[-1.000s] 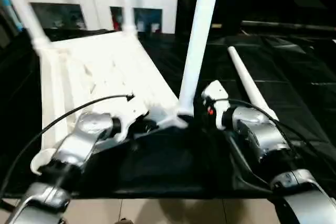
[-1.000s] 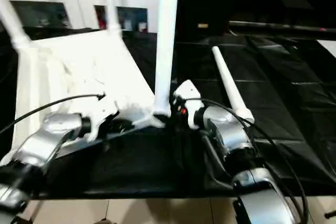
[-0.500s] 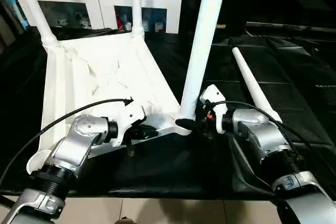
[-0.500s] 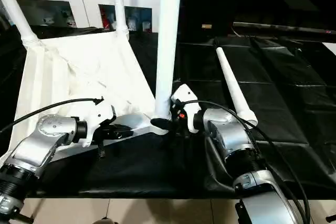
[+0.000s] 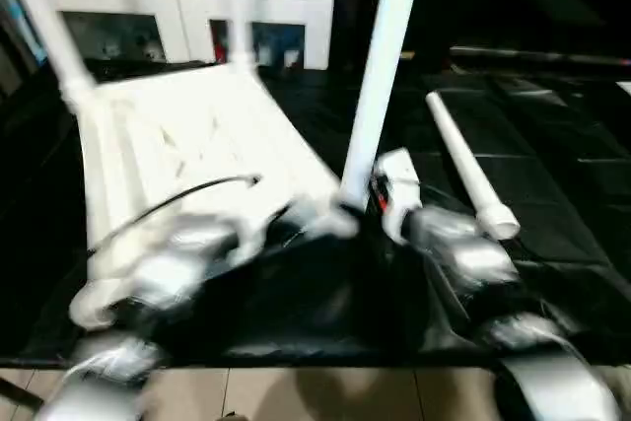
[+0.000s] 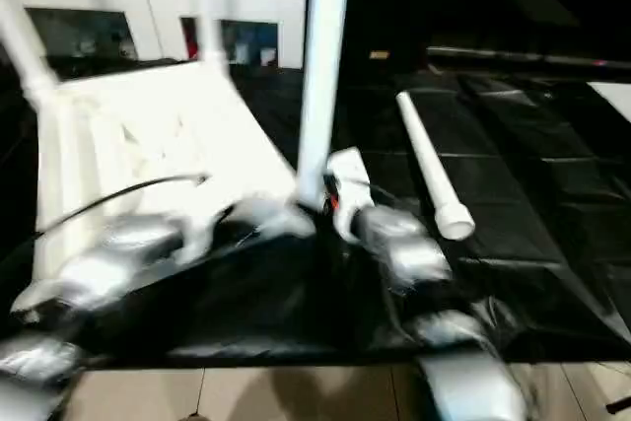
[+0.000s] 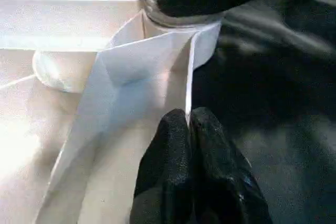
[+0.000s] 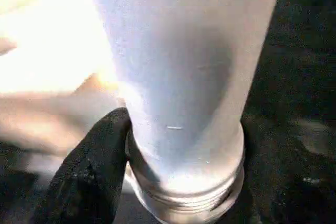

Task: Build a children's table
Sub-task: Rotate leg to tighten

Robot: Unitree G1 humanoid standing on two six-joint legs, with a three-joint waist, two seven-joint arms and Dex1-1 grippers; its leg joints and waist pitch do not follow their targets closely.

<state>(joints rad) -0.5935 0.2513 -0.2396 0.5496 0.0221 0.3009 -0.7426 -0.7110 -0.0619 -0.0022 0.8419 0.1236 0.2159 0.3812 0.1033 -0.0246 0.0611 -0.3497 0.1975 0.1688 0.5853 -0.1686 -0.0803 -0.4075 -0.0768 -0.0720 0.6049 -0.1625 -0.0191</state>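
Note:
The children's table lies upside down: its white ribbed tabletop (image 5: 197,135) rests on black cloth. Two legs (image 5: 49,27) stand in the far corners. A third leg (image 5: 380,76) stands upright in the near right corner socket (image 7: 173,35). My right gripper (image 5: 367,206) is shut on that leg's threaded base, with one black finger (image 8: 100,150) against the collar. My left gripper (image 7: 188,116) is shut on a thin rib of the tabletop just beside that socket. A fourth leg (image 5: 463,170) lies loose on the cloth to the right.
A white cabinet (image 5: 177,17) with glass doors stands behind the tabletop. Black cloth (image 5: 552,145) covers the work surface as far as its front edge, with tiled floor (image 5: 296,396) below. A black cable (image 5: 177,199) arcs over my left forearm.
My right gripper's jaws have narrowed onto the base of the upright leg. The head view has shifted and both forearms now blur. The left gripper keeps its hold on the rib.

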